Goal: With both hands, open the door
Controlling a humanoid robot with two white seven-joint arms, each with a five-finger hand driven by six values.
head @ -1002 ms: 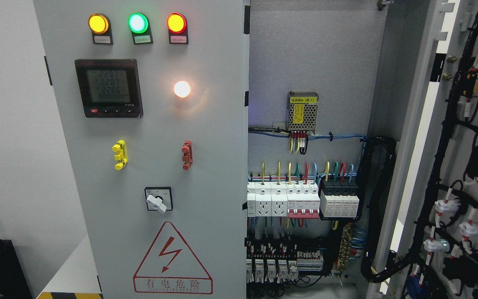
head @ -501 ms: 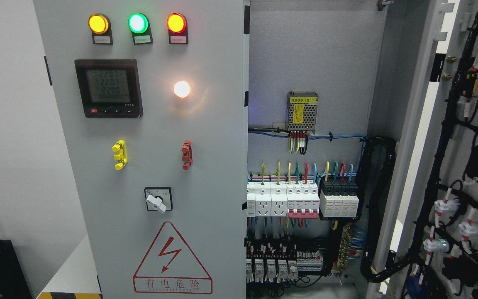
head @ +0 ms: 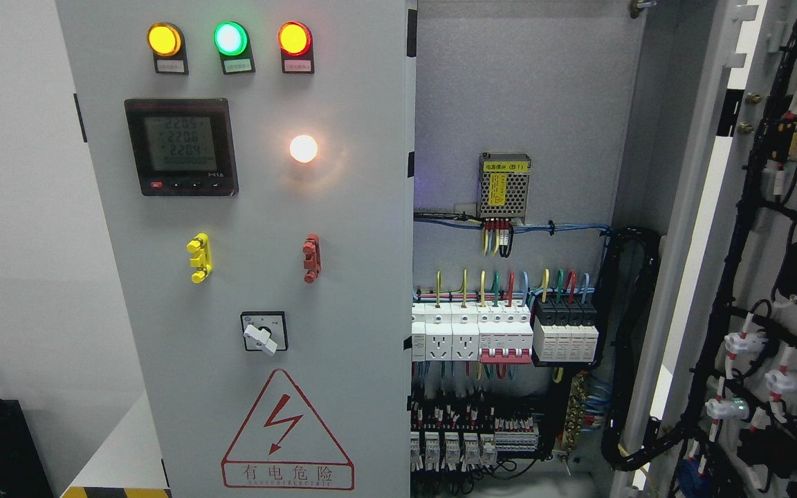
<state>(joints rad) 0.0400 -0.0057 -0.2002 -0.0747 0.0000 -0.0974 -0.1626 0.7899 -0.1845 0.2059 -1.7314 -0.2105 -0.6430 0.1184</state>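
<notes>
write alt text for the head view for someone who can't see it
A grey metal electrical cabinet with its right door swung wide open, exposing rows of white circuit breakers and coloured wiring; no robot hand is in view. The closed left grey door carries amber, green and red round indicator lamps, a black digital meter and a red lightning warning triangle.
</notes>
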